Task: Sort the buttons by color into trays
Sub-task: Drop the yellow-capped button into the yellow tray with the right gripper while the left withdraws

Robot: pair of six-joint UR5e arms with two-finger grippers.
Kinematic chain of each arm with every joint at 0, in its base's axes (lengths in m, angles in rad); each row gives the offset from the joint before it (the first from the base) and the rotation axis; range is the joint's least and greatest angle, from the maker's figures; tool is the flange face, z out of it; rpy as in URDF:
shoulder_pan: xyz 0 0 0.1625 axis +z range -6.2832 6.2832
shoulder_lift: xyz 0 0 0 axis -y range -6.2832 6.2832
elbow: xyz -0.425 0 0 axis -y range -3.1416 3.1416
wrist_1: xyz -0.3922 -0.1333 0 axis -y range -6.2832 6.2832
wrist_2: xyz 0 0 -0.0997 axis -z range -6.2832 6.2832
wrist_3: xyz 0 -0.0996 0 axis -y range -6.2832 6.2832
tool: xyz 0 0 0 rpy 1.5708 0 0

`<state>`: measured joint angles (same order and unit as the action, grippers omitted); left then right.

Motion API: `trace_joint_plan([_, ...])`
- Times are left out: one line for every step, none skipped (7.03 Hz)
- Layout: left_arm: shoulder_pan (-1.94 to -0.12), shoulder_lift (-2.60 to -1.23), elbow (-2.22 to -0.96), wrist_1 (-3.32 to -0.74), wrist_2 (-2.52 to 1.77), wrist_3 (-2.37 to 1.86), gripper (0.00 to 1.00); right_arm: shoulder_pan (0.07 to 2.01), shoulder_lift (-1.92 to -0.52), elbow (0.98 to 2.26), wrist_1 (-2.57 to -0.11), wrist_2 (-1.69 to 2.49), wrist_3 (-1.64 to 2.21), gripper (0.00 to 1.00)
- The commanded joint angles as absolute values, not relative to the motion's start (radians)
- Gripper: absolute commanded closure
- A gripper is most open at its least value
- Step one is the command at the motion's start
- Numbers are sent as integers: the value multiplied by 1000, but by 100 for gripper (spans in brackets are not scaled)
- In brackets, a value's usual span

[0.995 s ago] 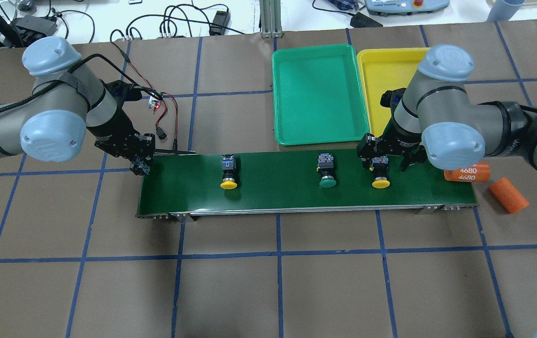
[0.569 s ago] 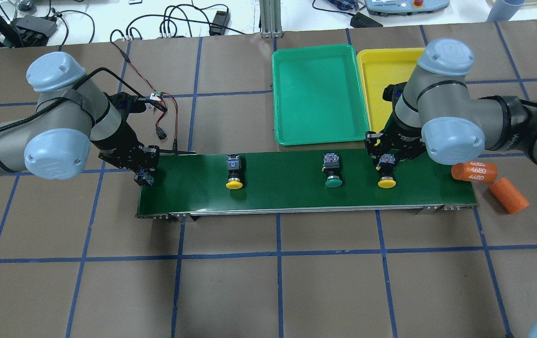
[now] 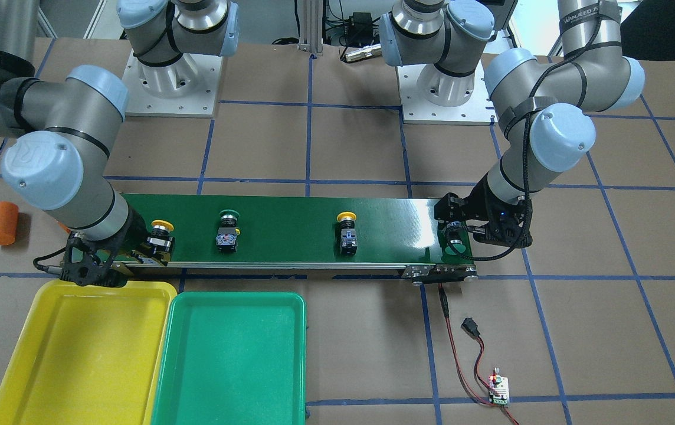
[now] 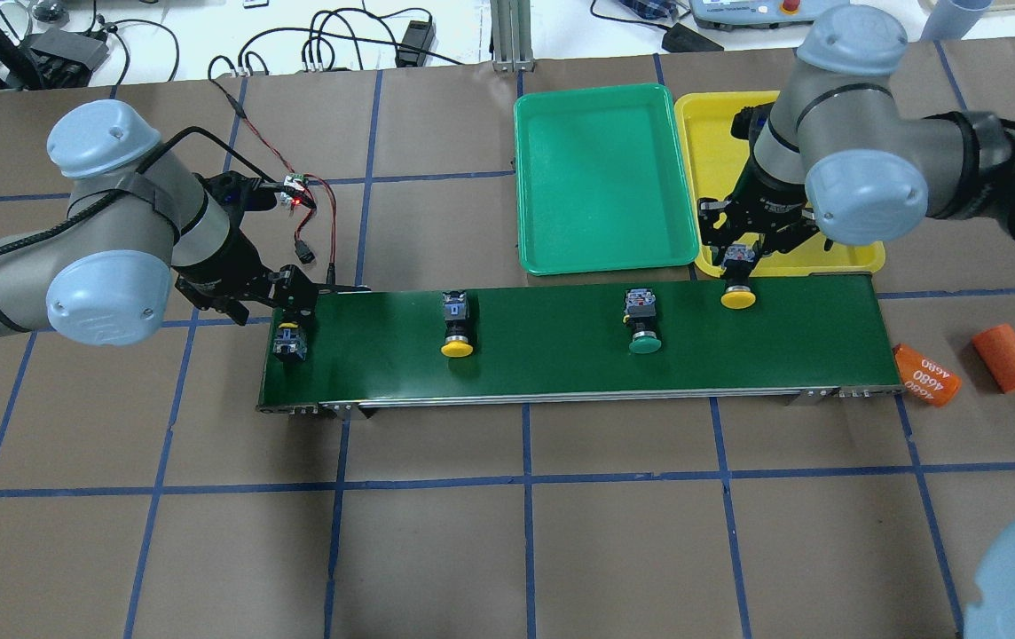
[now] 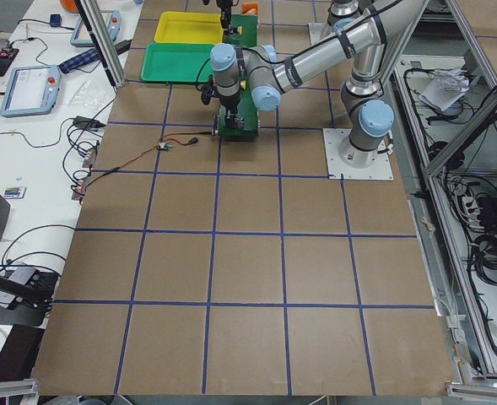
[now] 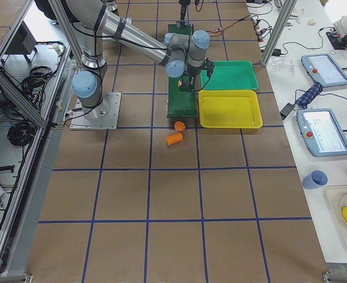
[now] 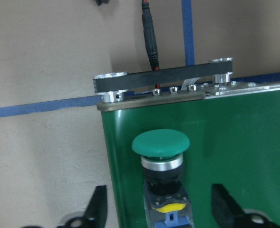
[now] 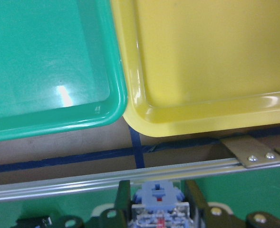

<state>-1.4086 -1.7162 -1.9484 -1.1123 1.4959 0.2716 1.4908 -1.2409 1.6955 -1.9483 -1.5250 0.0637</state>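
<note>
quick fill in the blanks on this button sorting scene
The right end effector is shut on the far-edge button, whose cap is ___.
The left end effector stands open around the belt-end button, whose cap is ___.
The green tray sits beside the ___ tray.
Missing: yellow, green, yellow

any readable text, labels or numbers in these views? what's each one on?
"4680", printed twice, on the orange cylinder lying on the brown table paper.
"WANJEED", roughly, partly blurred, on the black strap around a grey arm tube.
Embossed logo on the pale blue joint cap: not legible.
Screen of the grey handheld pendant: too small to read.
</note>
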Motion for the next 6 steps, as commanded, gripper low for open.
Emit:
trace_joint_plan([-1411, -1630, -1908, -1134, 1505, 268, 0, 1485, -1108, 1513, -1897, -1602, 26, 79])
trace_joint_plan([-1411, -1573, -1882, -1238, 1512, 268, 0, 1483, -1029, 1411, -1901, -1614, -23, 76])
trace_joint_plan([-1411, -1498, -1862, -1337, 1544, 267, 0, 1483, -958, 1341, -1901, -1614, -28, 74])
trace_joint_plan([-1414, -1438, -1826, -1403, 1546, 265, 0, 1483, -921, 1326, -1943, -1614, -28, 63])
trace_joint_plan([-1414, -1399, -1778, -1502, 1560, 226, 0, 1483, -907, 1328, -1957, -1614, -29, 36])
trace_joint_plan([-1405, -1410, -1758, -1508, 1589, 162, 0, 1483, -905, 1328, -1960, -1606, -29, 4])
